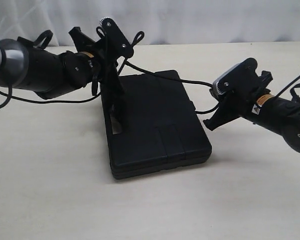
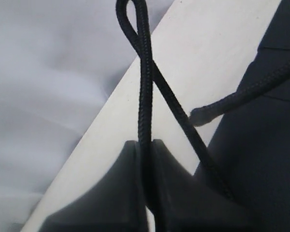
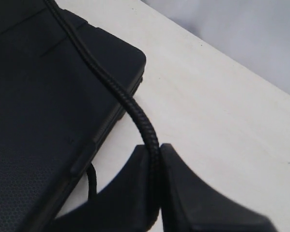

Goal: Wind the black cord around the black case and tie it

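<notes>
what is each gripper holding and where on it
Both hold the black cord. The left gripper pinches it just below a loop; the right gripper pinches a stretch just off the black case.

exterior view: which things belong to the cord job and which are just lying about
Job: black cord, black case, left gripper, right gripper, both shut on the cord.
Just surroundings: table, white backdrop.

Soft even light, fairly sharp wrist close-ups.

Cord across case, on table
</notes>
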`<state>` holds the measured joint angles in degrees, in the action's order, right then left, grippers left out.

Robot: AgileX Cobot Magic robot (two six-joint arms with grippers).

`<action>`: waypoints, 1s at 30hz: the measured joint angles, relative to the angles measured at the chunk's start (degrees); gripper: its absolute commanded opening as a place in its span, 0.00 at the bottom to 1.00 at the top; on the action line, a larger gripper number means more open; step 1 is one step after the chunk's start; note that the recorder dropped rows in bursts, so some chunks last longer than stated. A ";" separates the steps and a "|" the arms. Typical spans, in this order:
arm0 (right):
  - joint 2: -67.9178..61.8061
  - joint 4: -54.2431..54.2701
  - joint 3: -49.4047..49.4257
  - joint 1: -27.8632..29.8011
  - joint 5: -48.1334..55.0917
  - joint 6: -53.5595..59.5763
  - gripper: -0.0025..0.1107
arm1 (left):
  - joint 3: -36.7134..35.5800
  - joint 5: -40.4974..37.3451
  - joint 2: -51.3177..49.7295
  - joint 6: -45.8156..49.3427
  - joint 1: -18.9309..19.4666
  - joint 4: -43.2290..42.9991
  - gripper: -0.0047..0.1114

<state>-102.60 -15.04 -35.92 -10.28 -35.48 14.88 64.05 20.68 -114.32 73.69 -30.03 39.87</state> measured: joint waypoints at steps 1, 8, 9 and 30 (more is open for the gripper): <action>0.00 -0.71 0.00 0.00 -0.24 -0.60 0.06 | 0.00 0.00 -0.26 0.00 0.00 -0.55 0.04; 0.00 -1.71 0.00 0.00 -1.00 -2.02 0.06 | 0.00 0.00 -0.43 -0.10 0.00 -1.23 0.04; 0.00 -1.81 0.00 0.00 -1.25 -2.02 0.06 | 0.00 0.00 -0.43 -0.10 -0.14 -1.25 0.04; 0.00 5.95 0.00 0.00 -3.95 -2.27 0.06 | 0.00 -6.61 -0.43 -0.21 -7.98 -14.43 0.04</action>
<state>-102.60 -9.09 -35.92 -10.28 -39.43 12.62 64.05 14.08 -114.75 73.49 -38.02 25.44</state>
